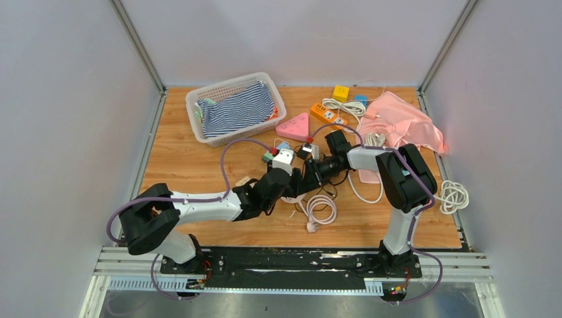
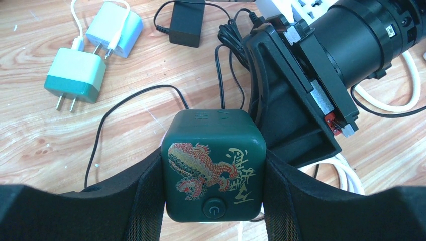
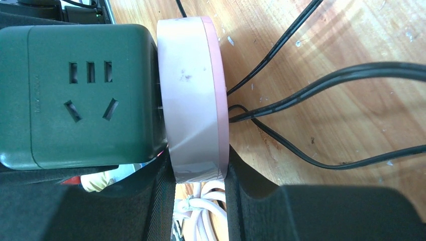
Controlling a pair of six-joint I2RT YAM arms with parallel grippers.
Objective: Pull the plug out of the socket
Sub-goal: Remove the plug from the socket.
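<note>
The plug (image 2: 213, 165) is a dark green cube with a dragon print and a round button, and my left gripper (image 2: 213, 203) is shut on its two sides. In the right wrist view the plug (image 3: 80, 95) shows its pin holes. A flat pink socket (image 3: 193, 100) sits against its right face. My right gripper (image 3: 199, 196) is shut on the socket's lower edge, one finger on each flat side. From above, the left gripper (image 1: 286, 183) and right gripper (image 1: 311, 172) meet at the table's middle, hiding the plug and part of the socket.
Loose chargers (image 2: 75, 78) and a black adapter (image 2: 187, 22) lie beyond the plug, with black cords (image 3: 326, 78) across the wood. A basket (image 1: 196, 99) holding striped cloth stands back left and a pink cloth (image 1: 404, 122) back right. A coiled cable (image 1: 320, 209) lies near the grippers.
</note>
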